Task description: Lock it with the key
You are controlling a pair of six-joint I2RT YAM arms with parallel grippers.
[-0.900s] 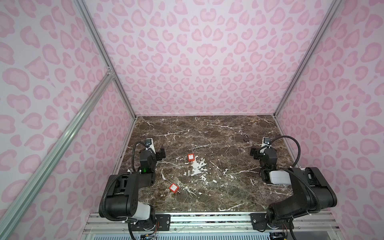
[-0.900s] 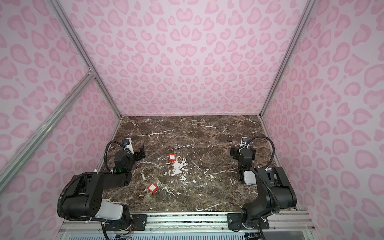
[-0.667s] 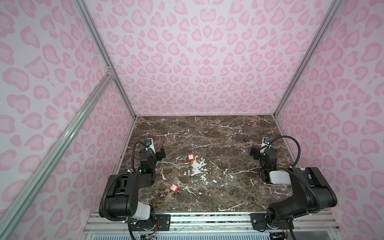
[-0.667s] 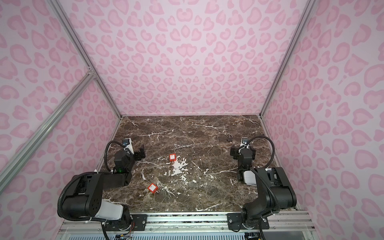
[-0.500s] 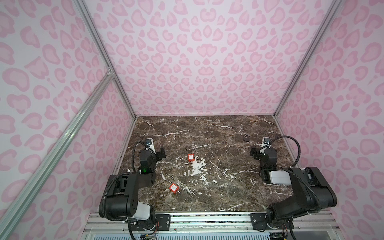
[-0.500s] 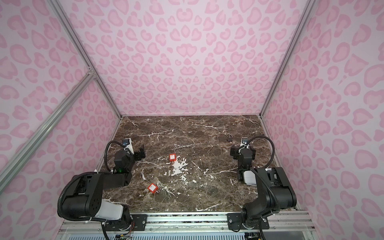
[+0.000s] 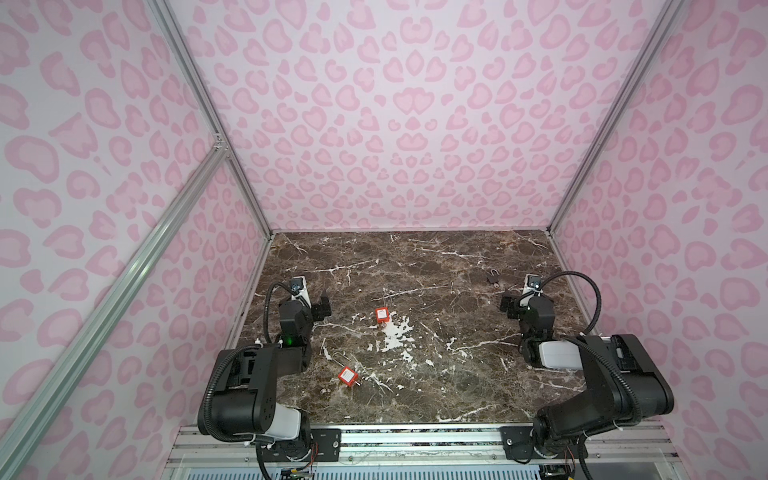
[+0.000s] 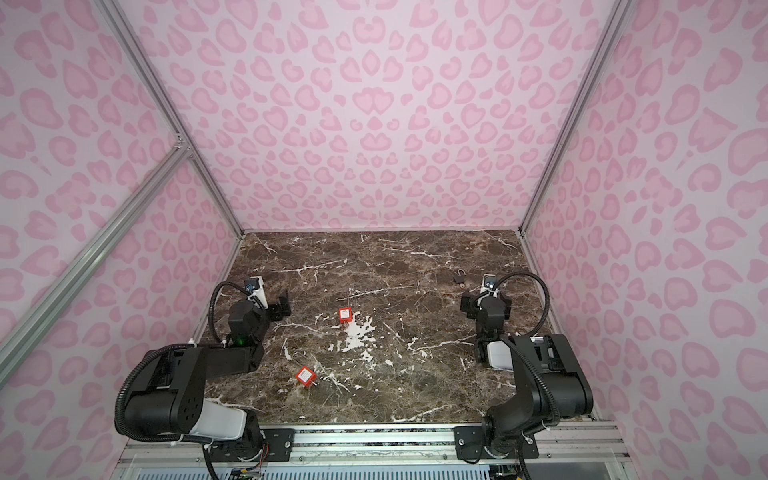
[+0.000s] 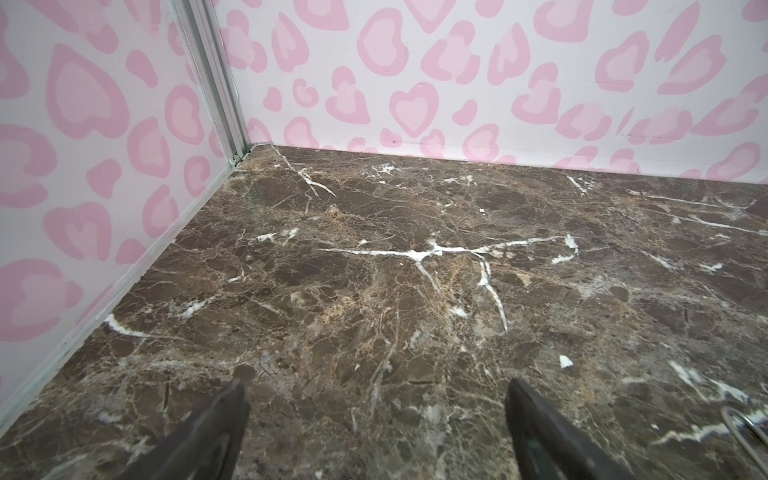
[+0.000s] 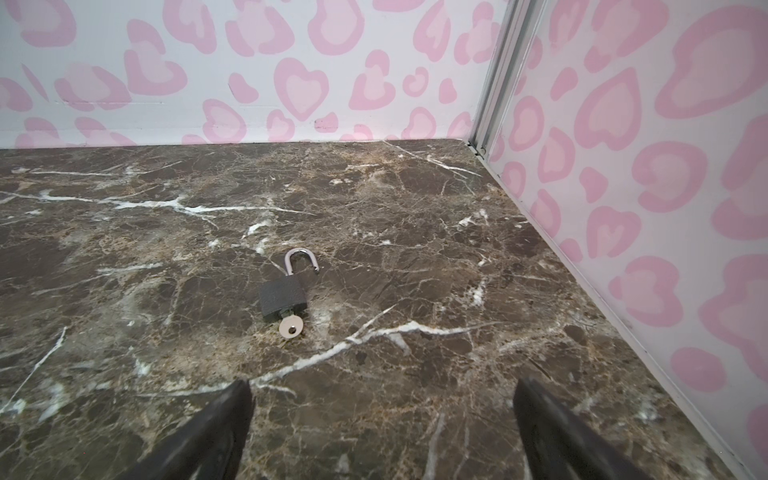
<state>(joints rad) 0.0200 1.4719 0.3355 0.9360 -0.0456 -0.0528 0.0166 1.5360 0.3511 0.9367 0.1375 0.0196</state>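
Note:
A small dark padlock (image 10: 282,296) lies flat on the marble at the far right, its silver shackle (image 10: 300,259) swung open. A silver key (image 10: 291,327) sticks out of its base. In both top views the padlock (image 7: 493,276) (image 8: 459,276) lies just beyond my right gripper (image 7: 515,302) (image 8: 484,302). That gripper (image 10: 382,399) is open and empty, a short way back from the key. My left gripper (image 7: 319,309) (image 8: 280,308) hovers near the left wall. It (image 9: 376,399) is open over bare marble.
Two red padlocks lie on the marble table (image 7: 436,266): one in the middle (image 7: 381,314) (image 8: 345,316), one nearer the front left (image 7: 348,375) (image 8: 304,376) with a long thin shackle. A metal loop (image 9: 744,428) shows at the left wrist view's edge. Pink patterned walls enclose three sides.

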